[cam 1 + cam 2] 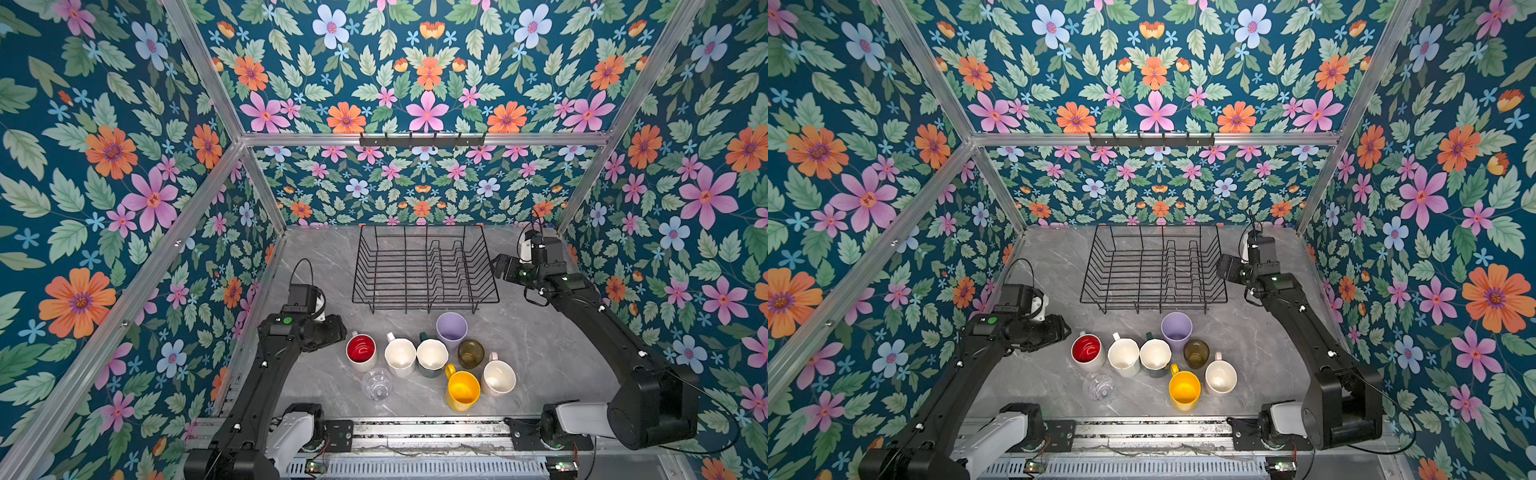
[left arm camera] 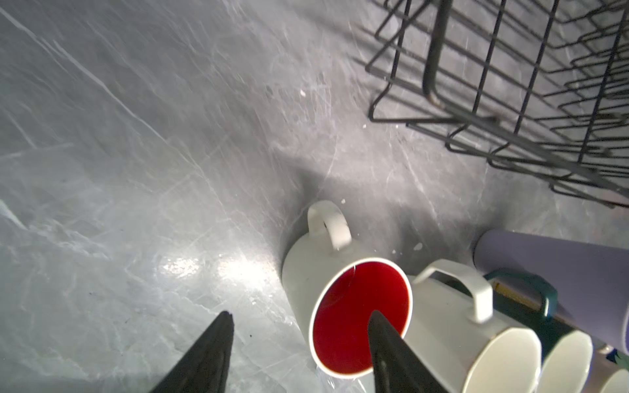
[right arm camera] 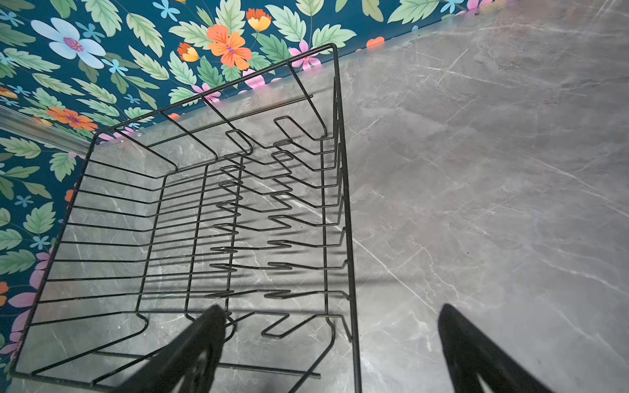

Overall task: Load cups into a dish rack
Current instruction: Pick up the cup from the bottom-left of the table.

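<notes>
The cups stand in a cluster at the table's front: a white mug with red inside (image 1: 360, 349), white mug (image 1: 400, 355), dark green mug (image 1: 432, 355), lilac tumbler (image 1: 451, 328), olive-brown glass (image 1: 471, 353), pale pink mug (image 1: 498, 377), yellow mug (image 1: 462, 390) and clear glass (image 1: 377, 384). Behind them sits the black wire dish rack (image 1: 424, 300), with nothing in it. My left gripper (image 2: 300, 314) is open at the red-inside mug (image 2: 360, 316): one finger over its red mouth, the other outside its wall. My right gripper (image 3: 332, 309) is open over the rack's right rim (image 3: 343, 204).
Floral walls with aluminium posts (image 1: 266, 195) enclose the grey marble table (image 1: 540, 345). A black hook rail (image 1: 422, 141) hangs on the back crossbar. The arm bases sit on a rail (image 1: 428, 432) along the front edge.
</notes>
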Robot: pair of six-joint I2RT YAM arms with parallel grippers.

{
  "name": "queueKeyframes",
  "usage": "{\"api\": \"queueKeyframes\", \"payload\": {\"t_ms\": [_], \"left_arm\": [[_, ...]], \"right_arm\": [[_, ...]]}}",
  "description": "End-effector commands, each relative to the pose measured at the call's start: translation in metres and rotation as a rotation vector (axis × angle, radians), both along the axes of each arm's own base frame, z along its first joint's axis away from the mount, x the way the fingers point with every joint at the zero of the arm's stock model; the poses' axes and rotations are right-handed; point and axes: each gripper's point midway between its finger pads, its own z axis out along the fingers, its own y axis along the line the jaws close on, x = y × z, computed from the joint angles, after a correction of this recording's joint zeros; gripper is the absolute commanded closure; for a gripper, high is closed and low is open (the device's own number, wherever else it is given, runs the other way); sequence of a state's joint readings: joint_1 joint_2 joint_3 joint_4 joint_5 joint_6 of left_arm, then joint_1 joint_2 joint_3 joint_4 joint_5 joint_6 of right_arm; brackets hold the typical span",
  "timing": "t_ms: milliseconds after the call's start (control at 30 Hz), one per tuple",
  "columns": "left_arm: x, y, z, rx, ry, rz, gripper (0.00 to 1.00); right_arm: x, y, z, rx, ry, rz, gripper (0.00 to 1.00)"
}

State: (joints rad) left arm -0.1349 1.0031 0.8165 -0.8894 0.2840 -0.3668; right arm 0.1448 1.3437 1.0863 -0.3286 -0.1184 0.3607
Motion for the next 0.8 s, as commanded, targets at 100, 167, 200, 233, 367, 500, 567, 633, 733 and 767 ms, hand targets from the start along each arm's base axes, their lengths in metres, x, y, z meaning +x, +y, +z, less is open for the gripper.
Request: {"api": "queueKeyframes", "payload": {"t_ms": [100, 167, 200, 233, 367, 500, 567, 633, 733, 767], "left_arm": [[-0.007, -0.013, -0.022, 0.048, 0.067, -0.037, 0.41], [-0.008, -0.015, -0.027, 0.049, 0.077, -0.041, 0.44], [-0.009, -0.015, -0.029, 0.048, 0.085, -0.042, 0.45], [-0.011, -0.015, -0.033, 0.051, 0.098, -0.041, 0.46], [-0.005, -0.019, -0.037, 0.035, 0.086, -0.043, 0.50], [-0.003, -0.023, -0.041, 0.033, 0.085, -0.048, 0.51], [-0.002, -0.025, -0.043, 0.035, 0.087, -0.052, 0.53], [-0.002, -0.026, -0.046, 0.041, 0.094, -0.057, 0.54], [-0.002, -0.026, -0.050, 0.054, 0.103, -0.061, 0.56], [-0.002, -0.027, -0.050, 0.056, 0.101, -0.064, 0.57]], "right_arm": [[0.004, 0.003, 0.006, 0.019, -0.027, 0.008, 0.03], [0.002, 0.003, 0.007, 0.017, -0.027, 0.008, 0.03], [0.002, 0.003, 0.006, 0.014, -0.026, 0.007, 0.03], [0.001, 0.002, 0.006, 0.012, -0.026, 0.007, 0.03], [0.000, 0.002, 0.006, 0.009, -0.026, 0.006, 0.03], [0.000, 0.001, 0.008, 0.009, -0.031, 0.005, 0.03], [0.000, 0.001, 0.008, 0.007, -0.033, 0.003, 0.03], [-0.001, 0.000, 0.008, 0.004, -0.032, 0.003, 0.03], [-0.002, 0.000, 0.009, 0.004, -0.035, 0.003, 0.03], [-0.002, 0.000, 0.008, 0.003, -0.034, 0.004, 0.03]]}}
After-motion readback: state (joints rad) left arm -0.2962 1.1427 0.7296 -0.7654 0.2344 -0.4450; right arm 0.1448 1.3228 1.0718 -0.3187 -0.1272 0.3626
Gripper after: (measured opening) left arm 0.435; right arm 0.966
